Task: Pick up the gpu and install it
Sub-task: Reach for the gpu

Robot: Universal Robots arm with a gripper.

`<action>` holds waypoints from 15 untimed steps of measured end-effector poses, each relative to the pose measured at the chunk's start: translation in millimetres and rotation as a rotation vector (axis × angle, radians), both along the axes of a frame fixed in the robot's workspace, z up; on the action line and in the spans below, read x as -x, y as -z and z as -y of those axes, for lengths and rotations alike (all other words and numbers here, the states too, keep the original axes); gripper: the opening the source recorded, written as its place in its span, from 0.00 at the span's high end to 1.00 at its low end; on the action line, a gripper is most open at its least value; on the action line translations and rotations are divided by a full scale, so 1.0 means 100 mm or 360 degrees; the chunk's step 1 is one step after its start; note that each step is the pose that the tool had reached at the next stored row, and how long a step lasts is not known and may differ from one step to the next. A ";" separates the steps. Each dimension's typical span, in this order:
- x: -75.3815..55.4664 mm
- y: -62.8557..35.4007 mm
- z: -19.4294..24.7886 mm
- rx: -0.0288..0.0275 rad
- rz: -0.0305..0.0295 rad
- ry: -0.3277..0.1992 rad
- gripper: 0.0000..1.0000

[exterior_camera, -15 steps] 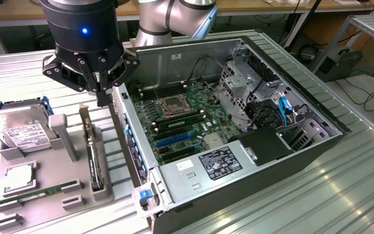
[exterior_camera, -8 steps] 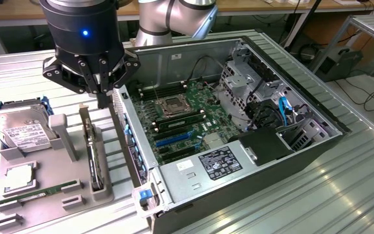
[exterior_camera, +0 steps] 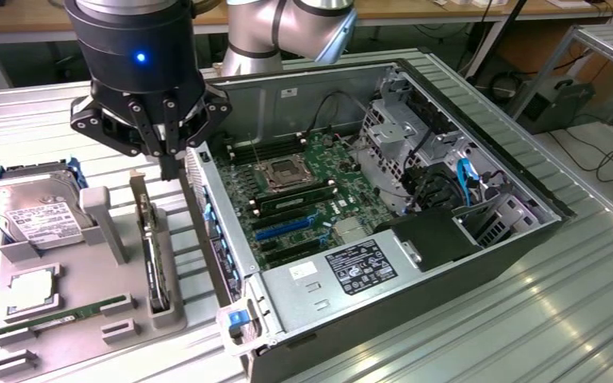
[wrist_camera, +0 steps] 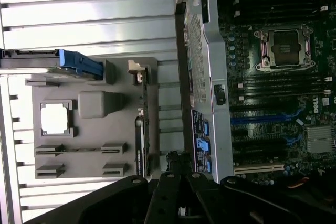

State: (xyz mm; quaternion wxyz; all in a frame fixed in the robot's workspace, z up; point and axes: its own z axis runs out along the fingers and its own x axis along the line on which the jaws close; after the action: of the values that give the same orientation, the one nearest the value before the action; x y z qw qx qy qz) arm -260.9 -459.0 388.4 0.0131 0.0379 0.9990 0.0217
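Risk, grip: the pincer (exterior_camera: 170, 169) (wrist_camera: 176, 171) is shut w/ nothing between its fingers. Going down on the gpu (exterior_camera: 156, 259) (wrist_camera: 140, 140) like that would prob. shove or tip the card, not grip it.
Risk, clearance: the tip hangs near the narrow gap betw. the gpu and the case wall (exterior_camera: 218, 239) (wrist_camera: 210, 77). A small sideways drift could knock the wall or the card's bracket end.
Risk, handling: the card is thin and stands on edge. An off-centre pinch would likely let it twist or slide, and it then wouldn't line up w/ the blue slot (exterior_camera: 285, 227) (wrist_camera: 262, 120) on the motherboard (exterior_camera: 296, 179) (wrist_camera: 278, 85).
Risk, neighbours: the hard drive (exterior_camera: 29, 211) (wrist_camera: 79, 62), square chip (exterior_camera: 32, 291) (wrist_camera: 55, 118) and memory stick (exterior_camera: 61, 315) (wrist_camera: 79, 149) share the grey tray (exterior_camera: 77, 255) (wrist_camera: 121, 129). A jolt to the tray could unseat them.
Pincer opening: fully closed, fingers together.
Pincer hold: nothing. It sits above and just beside the gpu's far end; can't tell if it touches.
Gpu location: upright on its long edge in the tray holder, just beside the open case, on the exterior view's left of it.
Task state: gpu not picked up, slot unfilled.
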 end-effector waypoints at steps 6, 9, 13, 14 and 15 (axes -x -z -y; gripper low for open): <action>0.00 0.000 0.026 -0.00001 0.00001 0.0000 0.89; 0.00 0.000 0.037 0.00000 0.00000 0.0000 0.89; 0.00 0.000 0.051 0.00000 -0.00001 0.0000 0.89; 0.00 0.001 0.055 0.00000 0.00000 0.0000 0.89; 0.00 0.001 0.058 0.00000 0.00000 0.0000 0.89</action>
State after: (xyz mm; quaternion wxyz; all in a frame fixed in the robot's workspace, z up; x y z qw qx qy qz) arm -260.9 -464.9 388.4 0.0131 0.0379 0.9990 0.0217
